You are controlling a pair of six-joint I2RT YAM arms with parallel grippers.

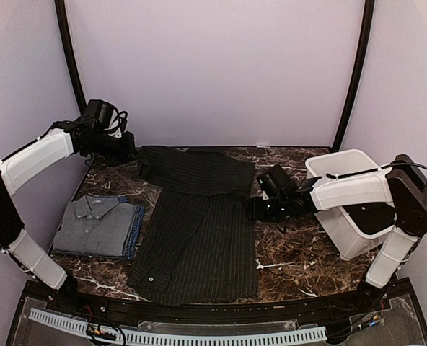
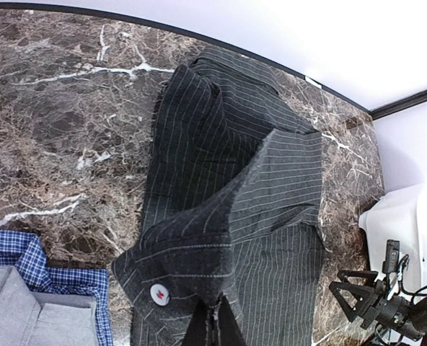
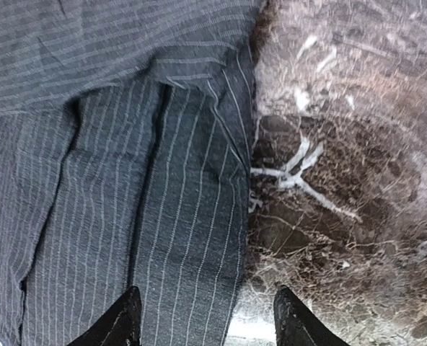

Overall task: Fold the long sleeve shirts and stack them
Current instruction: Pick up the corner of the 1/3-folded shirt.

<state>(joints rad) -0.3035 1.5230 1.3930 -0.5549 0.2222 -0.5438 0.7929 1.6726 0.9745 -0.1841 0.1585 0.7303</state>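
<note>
A charcoal pinstriped long sleeve shirt (image 1: 199,238) lies spread over the middle of the marble table, its upper part folded across. My left gripper (image 1: 132,153) is at the shirt's far left corner. In the left wrist view this gripper (image 2: 213,326) is shut on a lifted piece of the pinstriped cloth beside a pale button (image 2: 159,293). My right gripper (image 1: 254,209) hovers low at the shirt's right edge. Its fingers (image 3: 122,322) stand apart and open, with that cloth edge (image 3: 199,238) and bare marble between them. A folded grey shirt (image 1: 94,223) rests on a blue checked one (image 1: 134,231) at the left.
A white plastic tub (image 1: 347,169) stands at the right, beside the right arm. Bare marble (image 1: 293,252) shows between the shirt and the tub. The table's dark front rail (image 1: 199,310) runs along the near edge, and walls close the back.
</note>
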